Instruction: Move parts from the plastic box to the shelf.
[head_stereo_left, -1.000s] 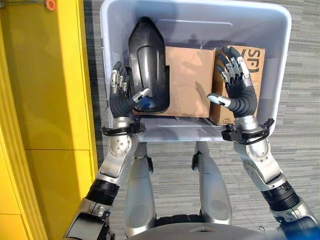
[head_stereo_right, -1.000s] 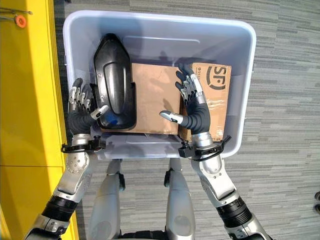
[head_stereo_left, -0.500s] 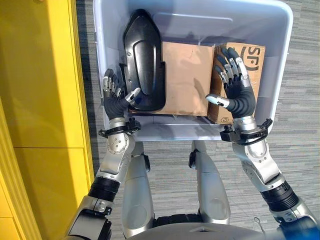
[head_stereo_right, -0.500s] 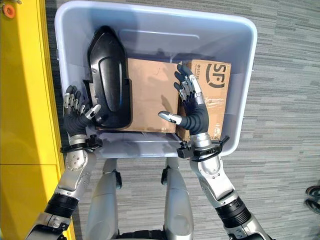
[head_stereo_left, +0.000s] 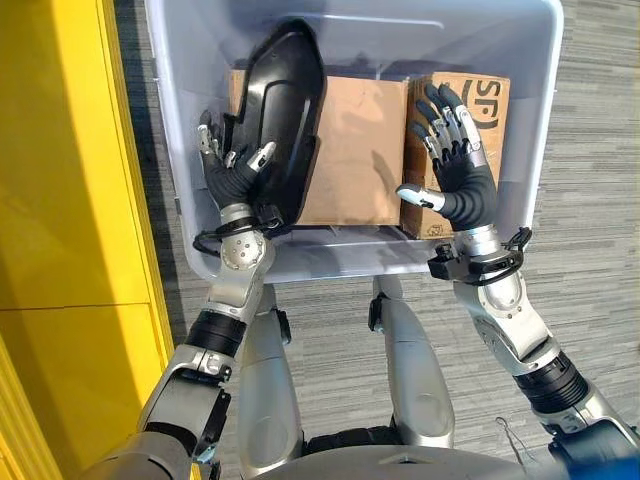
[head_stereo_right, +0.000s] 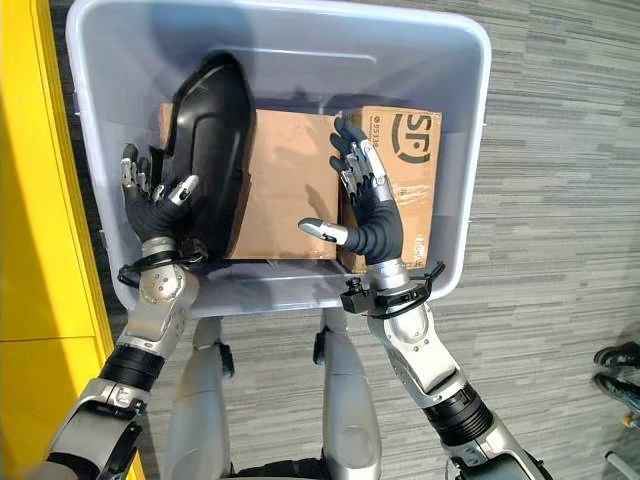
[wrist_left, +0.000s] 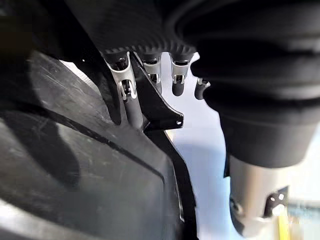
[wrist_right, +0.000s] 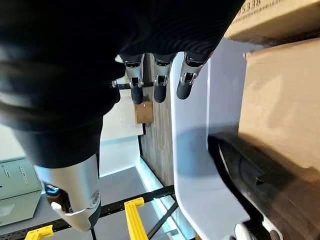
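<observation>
Left hand (head_stereo_left: 232, 175) cups black part's (head_stereo_left: 275, 120) near edge, fingers spread open, part tilted up in box (head_stereo_left: 540, 130). Right hand (head_stereo_left: 455, 165) open over cartons (head_stereo_left: 350, 150). Part looks rigid, slick, bulky: grip rim, support far side.

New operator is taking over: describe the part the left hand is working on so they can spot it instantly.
Look in the pale plastic box on the grey floor. At its left end, the left hand cups a long black moulded part tilted over the plain cardboard box. It is the one glossy black item among brown cartons.
</observation>
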